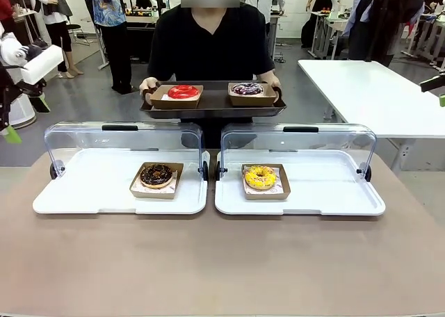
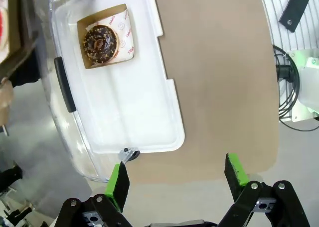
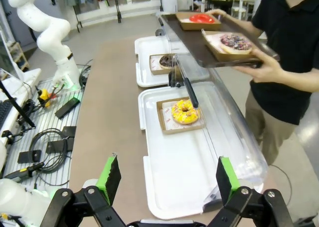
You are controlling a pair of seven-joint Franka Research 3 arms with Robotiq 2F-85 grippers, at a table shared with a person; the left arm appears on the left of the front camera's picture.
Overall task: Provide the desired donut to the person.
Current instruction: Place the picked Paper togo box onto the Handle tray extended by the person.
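The person in a black T-shirt stands at the far side holding a dark brown tray with a red donut and a purple-glazed donut in paper boats. On the table, a chocolate sprinkled donut lies in the left white display tray. A yellow donut lies in the right display tray. My left gripper hangs open above the table's left end. My right gripper hangs open above the right end. Neither holds anything.
Both display trays have clear lids swung up at the back. The brown tabletop in front of the trays is bare. A white table stands at the far right, and a bystander is at the back left.
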